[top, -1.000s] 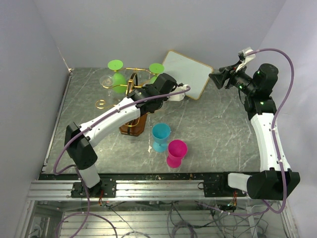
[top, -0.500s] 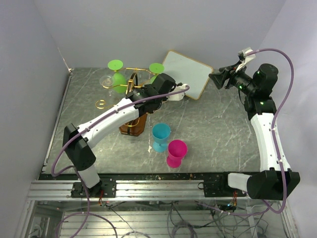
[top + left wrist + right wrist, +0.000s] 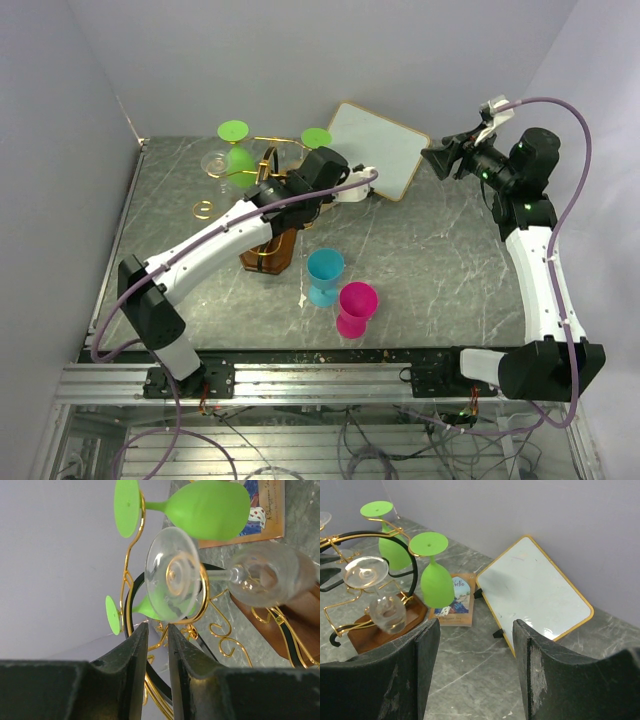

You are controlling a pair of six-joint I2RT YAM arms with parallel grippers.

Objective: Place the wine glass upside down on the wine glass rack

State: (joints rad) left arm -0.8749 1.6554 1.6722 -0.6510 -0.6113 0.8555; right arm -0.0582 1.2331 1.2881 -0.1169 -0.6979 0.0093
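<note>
The clear wine glass [image 3: 270, 575] hangs upside down on the wine glass rack [image 3: 365, 637]. Its foot is caught on a gold scroll arm and its bowl hangs over the wooden base, near two green glasses [image 3: 436, 582]. The left gripper [image 3: 157, 626] sits just beside the foot, fingers slightly parted and empty. The right gripper [image 3: 476, 625] hangs well apart near the white board [image 3: 535, 587], fingers wide and empty.

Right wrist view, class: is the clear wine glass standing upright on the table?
No, the clear wine glass hangs bowl-down from the gold rack.

Clear glass [image 3: 265, 575] apparently hangs on rack [image 3: 203, 592].
</note>
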